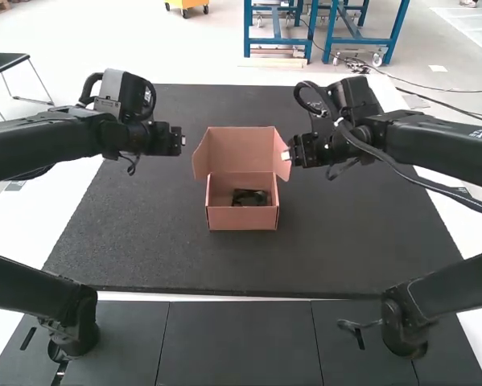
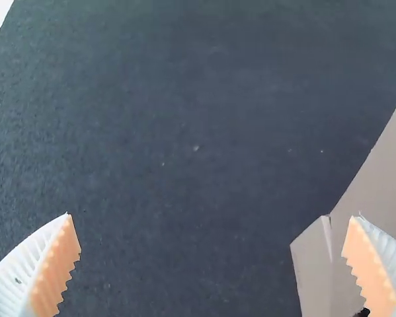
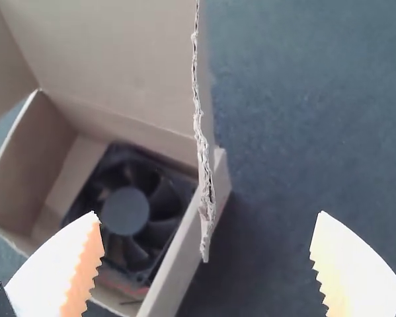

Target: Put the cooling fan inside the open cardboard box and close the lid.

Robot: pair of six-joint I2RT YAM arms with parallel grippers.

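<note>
Fan (image 3: 128, 218) seated flat on the floor of the cardboard box (image 1: 242, 215), below and inboard of the right gripper (image 1: 287, 154); placing looks done, closing not. Lid (image 1: 242, 149) stands upright at the rear wall, its two side flaps angled forward. Right gripper spread wide, the right flap (image 3: 201, 165) edge-on between its pads, no contact that I can confirm. Left gripper (image 1: 176, 142) also spread wide, the left flap (image 2: 376, 198) just beside one pad; touching or not, cannot tell. Risks as I judge them: box is light and sits loose on the mat (image 1: 128, 241), so a push from one side alone would likely slide or twist it instead of hinging the lid. Pinching the thin flap edge could crease or tear it; that edge looks ragged. If the lid folds down with flaps splayed outside the walls, they will ride on the rim and the lid will sit proud or spring back. Flap driven too deep could press on the fan blades. Both arms close over one small box, so fingers could clash above it.
</note>
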